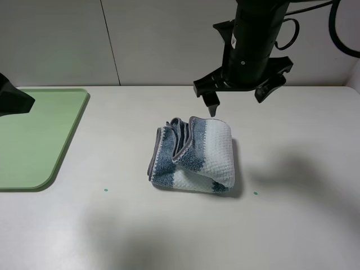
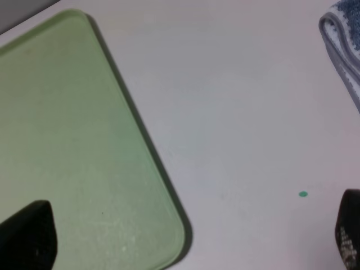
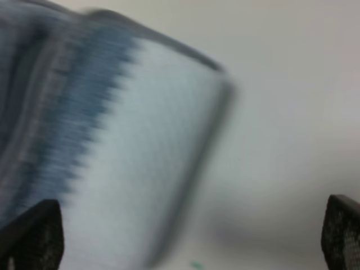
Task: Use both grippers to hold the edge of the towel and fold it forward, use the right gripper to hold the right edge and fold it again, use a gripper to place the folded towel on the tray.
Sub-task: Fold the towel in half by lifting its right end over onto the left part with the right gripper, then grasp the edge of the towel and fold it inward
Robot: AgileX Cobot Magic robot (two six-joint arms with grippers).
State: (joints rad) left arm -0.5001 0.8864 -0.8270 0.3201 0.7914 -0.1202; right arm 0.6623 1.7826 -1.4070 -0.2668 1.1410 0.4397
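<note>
The towel (image 1: 194, 154) lies in the middle of the bench (image 1: 292, 225), folded into a small, thick bundle. Its grey hem curls up in loose layers on the side that faces the tray (image 1: 34, 140). Both folds look done, so what seems left is to carry it over. The right gripper (image 1: 237, 101) hangs in the air just behind the towel, toward the back edge of the bench. Its fingers are spread wide and hold nothing, now that they have let go of the bundle. The pale green tray sits along the left edge of the bench, well apart from the towel, and it is bare. The left gripper (image 2: 188, 242) hangs over the tray, also wide open and holding nothing. It may be in the way when the towel comes over, so it may need to make room. Between the towel and the tray there is only bare bench and a tiny green dot (image 1: 105, 190). The loose layers could slip open if only the top one is pinched.
</note>
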